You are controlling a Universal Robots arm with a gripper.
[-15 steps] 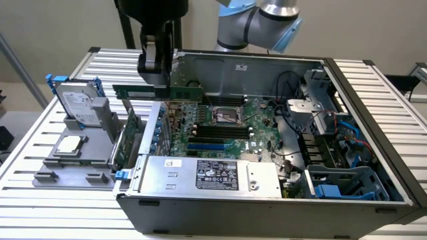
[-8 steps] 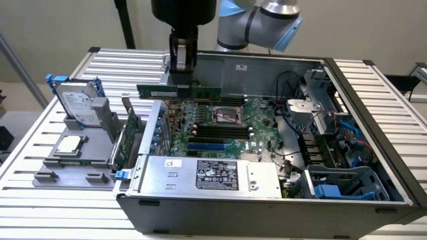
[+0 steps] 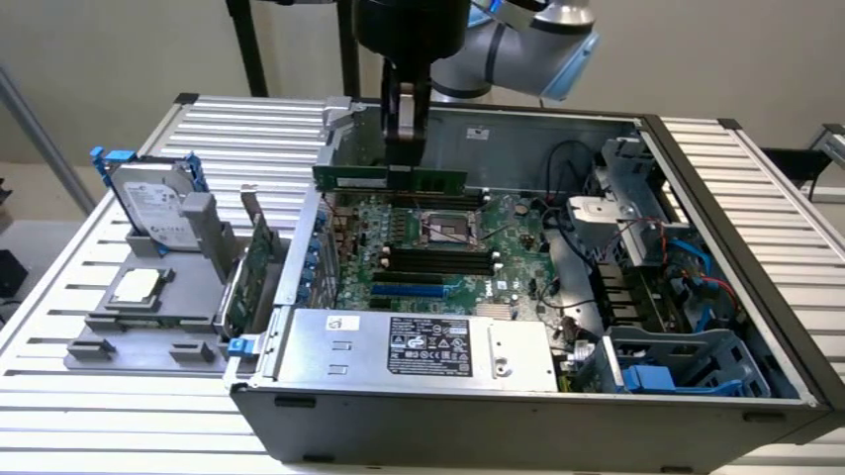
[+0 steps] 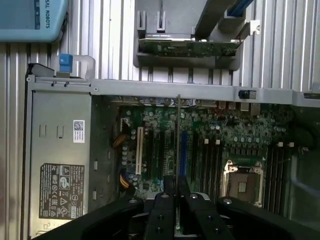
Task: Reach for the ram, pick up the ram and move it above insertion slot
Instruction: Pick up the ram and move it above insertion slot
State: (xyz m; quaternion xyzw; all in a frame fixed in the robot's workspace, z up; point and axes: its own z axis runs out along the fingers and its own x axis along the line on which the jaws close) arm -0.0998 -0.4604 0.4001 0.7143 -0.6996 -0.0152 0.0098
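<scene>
The ram (image 3: pixel 391 179) is a long thin green stick, held level and on edge above the far side of the motherboard (image 3: pixel 422 247) inside the open computer case. My gripper (image 3: pixel 403 148) comes down from above and is shut on its upper edge near the middle. In the wrist view the ram (image 4: pixel 178 135) appears edge-on as a thin line running out from between my black fingers (image 4: pixel 162 210), parallel to the long black and blue slots (image 4: pixel 183 150) of the board below. The black memory slots (image 3: pixel 436 259) lie on both sides of the processor socket (image 3: pixel 444 230).
The case's metal walls (image 3: pixel 687 158) surround the board. A power supply (image 3: pixel 410 346) fills the near side and a drive cage with cables (image 3: pixel 647 267) the exterior view's right. Outside, at the left, a grey fixture (image 3: pixel 145 327) carries a hard drive (image 3: pixel 152 203), a broad expansion card (image 3: pixel 251 272) and a processor chip (image 3: pixel 137 287).
</scene>
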